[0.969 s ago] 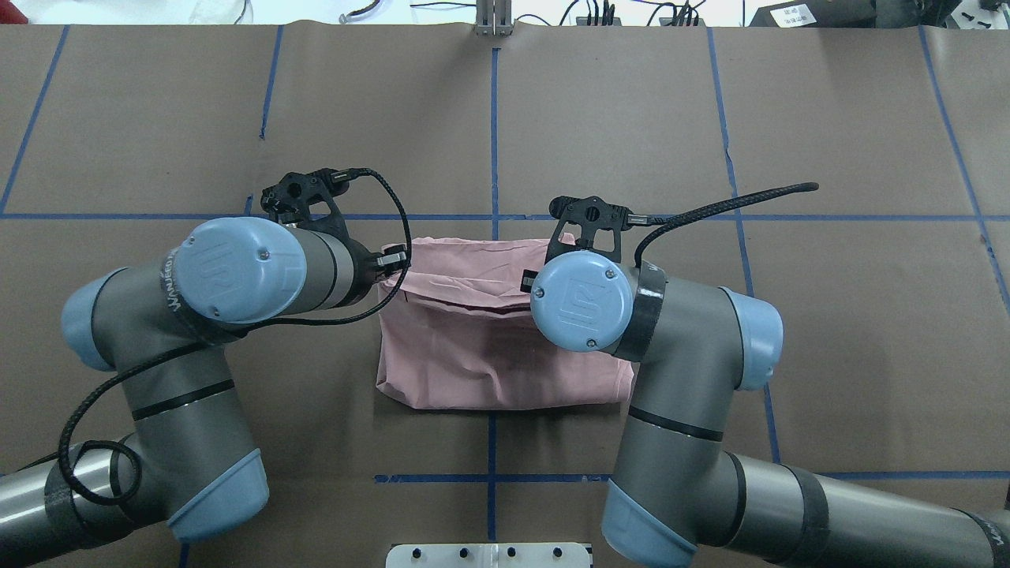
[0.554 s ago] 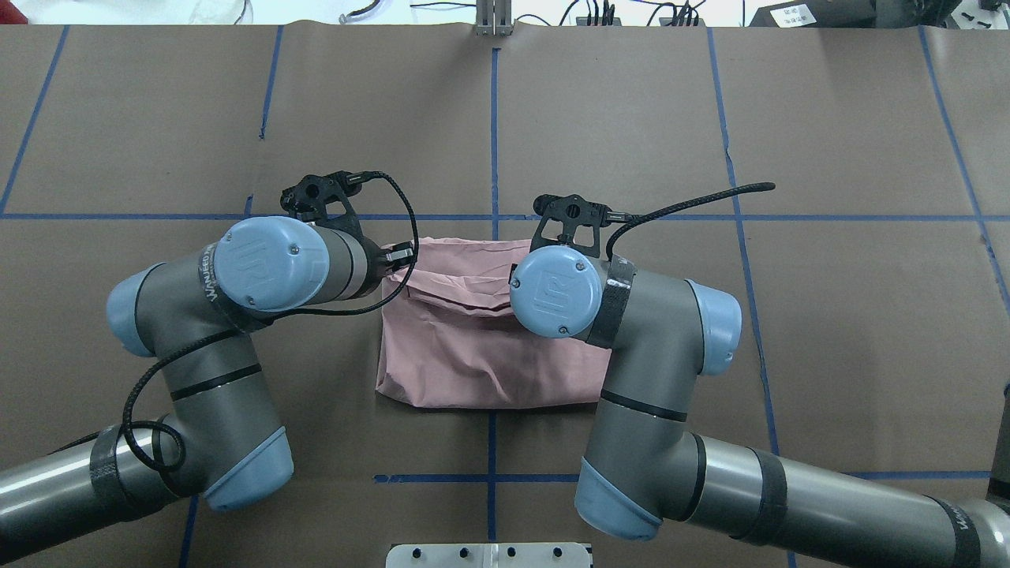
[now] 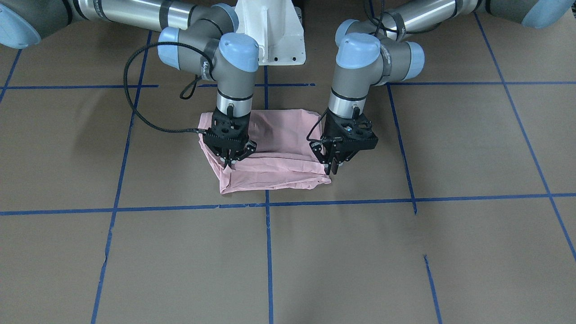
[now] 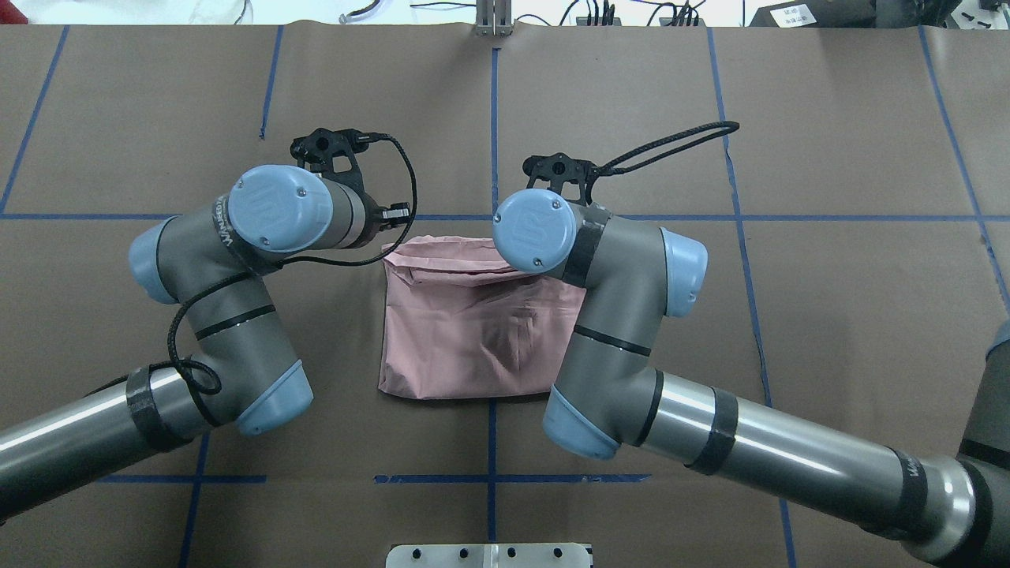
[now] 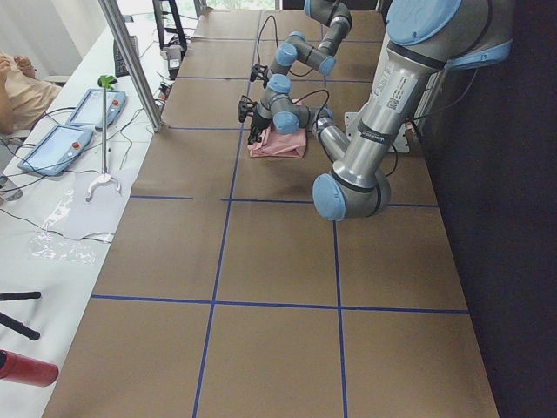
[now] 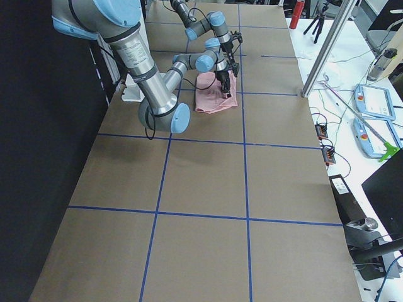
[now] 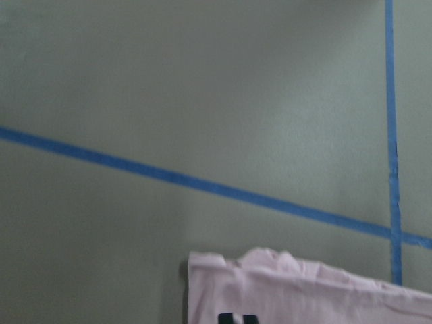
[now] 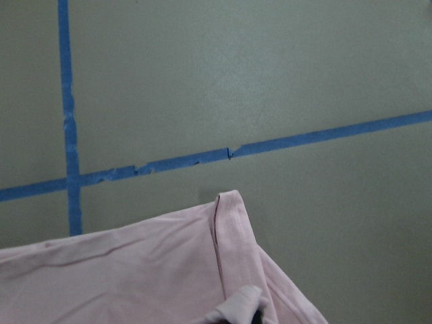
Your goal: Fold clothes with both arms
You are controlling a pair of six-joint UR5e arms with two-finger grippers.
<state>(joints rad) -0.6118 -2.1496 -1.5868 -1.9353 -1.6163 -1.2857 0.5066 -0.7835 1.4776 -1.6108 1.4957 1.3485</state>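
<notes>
Exterior front-facing: shows the T-shirt (image 3: 274,166) folded on the table (image 3: 405,252), just ahead of the pedestal (image 3: 270,40). Shows right gripper (image 3: 228,163) pinched on one corner of its edge away from the robot and left gripper opening at the other. Likely handles light, limp, saggy; best held by those doubled corners, level.

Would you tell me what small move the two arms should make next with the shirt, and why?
Probably lower the right gripper and left gripper slightly and open them fully. The right appears shut on the shirt at its far edge, the left partly open, and the top layer reaches across the lower one, so the fold looks ready to set down.
</notes>
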